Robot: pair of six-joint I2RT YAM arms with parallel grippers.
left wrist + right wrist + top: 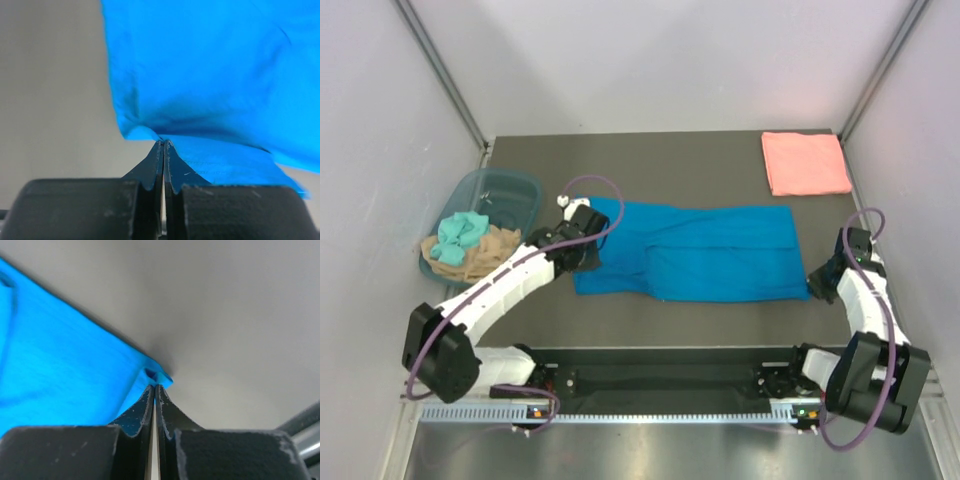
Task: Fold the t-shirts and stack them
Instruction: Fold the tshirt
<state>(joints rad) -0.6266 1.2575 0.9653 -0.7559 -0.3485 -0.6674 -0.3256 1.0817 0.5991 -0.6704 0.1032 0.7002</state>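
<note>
The bright blue t-shirt (700, 250), folded into a long band, lies across the middle of the dark table (670, 165). My left gripper (590, 258) is at its left end. In the left wrist view the gripper (163, 142) is shut on a pinch of the blue t-shirt (215, 75), which rises from the tips. My right gripper (817, 283) is at the shirt's near right corner. The right wrist view shows that gripper (155, 386) shut on the corner of the blue t-shirt (60, 375). The salmon pink t-shirt (805, 162) lies folded flat at the back right.
A translucent blue-grey tub (510, 185) stands at the left edge, with a teal cloth (460, 235) and a tan cloth (485, 255) spilling over its near side. White walls close in the table on three sides. A metal rail (660, 410) runs along the near edge.
</note>
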